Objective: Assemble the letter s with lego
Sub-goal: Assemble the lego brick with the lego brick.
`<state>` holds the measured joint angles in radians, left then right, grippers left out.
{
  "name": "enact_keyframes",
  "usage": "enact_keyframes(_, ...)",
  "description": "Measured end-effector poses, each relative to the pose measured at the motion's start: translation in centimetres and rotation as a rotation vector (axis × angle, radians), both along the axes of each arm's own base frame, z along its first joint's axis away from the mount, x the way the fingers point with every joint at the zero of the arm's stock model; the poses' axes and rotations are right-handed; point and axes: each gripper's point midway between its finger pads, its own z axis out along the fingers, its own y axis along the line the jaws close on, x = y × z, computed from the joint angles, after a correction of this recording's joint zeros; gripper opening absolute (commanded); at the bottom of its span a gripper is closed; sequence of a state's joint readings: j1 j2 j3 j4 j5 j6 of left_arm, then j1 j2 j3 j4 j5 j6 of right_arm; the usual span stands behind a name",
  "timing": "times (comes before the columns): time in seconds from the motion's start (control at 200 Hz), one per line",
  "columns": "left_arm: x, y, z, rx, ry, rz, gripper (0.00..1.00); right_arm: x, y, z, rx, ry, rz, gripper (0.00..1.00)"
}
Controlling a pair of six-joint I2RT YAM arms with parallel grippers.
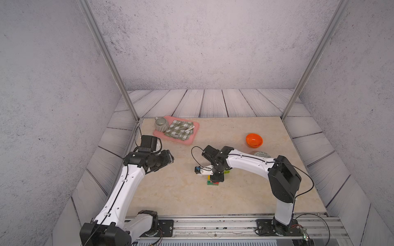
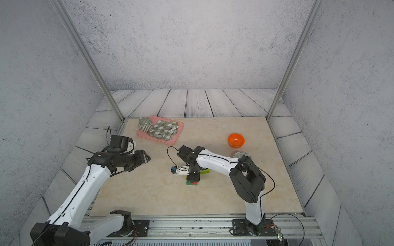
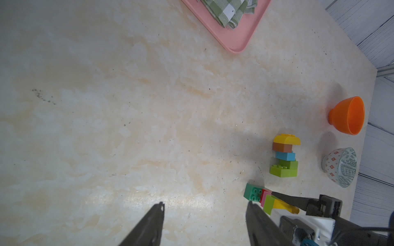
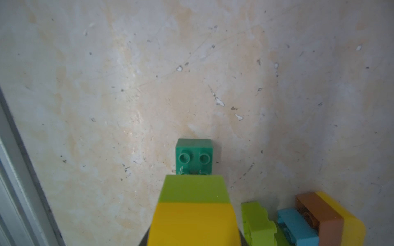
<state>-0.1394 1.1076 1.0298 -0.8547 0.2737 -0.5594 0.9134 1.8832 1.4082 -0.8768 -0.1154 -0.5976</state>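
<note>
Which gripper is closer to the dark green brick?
Right. The right gripper grips the yellow brick atop the stack standing on the dark green brick; the left gripper hangs open, well off to one side.

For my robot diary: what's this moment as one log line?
left gripper: open, empty | right gripper: shut on five-colour stack | four-colour stack: lying on table

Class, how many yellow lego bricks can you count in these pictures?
2. One yellow brick ends the free stack beside the patterned bowl; the other yellow brick ends the gripped stack in the right gripper. More may be hidden.
</note>
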Motion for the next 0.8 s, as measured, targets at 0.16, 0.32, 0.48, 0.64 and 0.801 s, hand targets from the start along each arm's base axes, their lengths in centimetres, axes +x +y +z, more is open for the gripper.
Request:
enact_keyframes(0.16,0.1,0.1,0.2,0.001,-0.005,0.001,0.66,-0.1,0.0,-0.1,0.005,0.005,0.007,0.05)
enact_keyframes(0.32,0.1,0.1,0.2,0.001,-0.005,0.001,0.66,-0.1,0.0,-0.1,0.015,0.003,0.006,0.05)
enact_keyframes(0.48,0.1,0.1,0.2,0.001,-0.004,0.002,0.66,-0.1,0.0,-0.1,0.017,0.002,0.006,0.06)
enact_keyframes(0.64,0.0,0.1,0.2,0.001,-0.003,0.002,0.66,0.0,0.2,0.1,0.018,0.007,0.015,0.06)
enact_keyframes(0.801,0.0,0.1,0.5,0.0,-0.006,0.002,0.66,0.4,1.6,0.4,0.024,0.035,0.028,0.07)
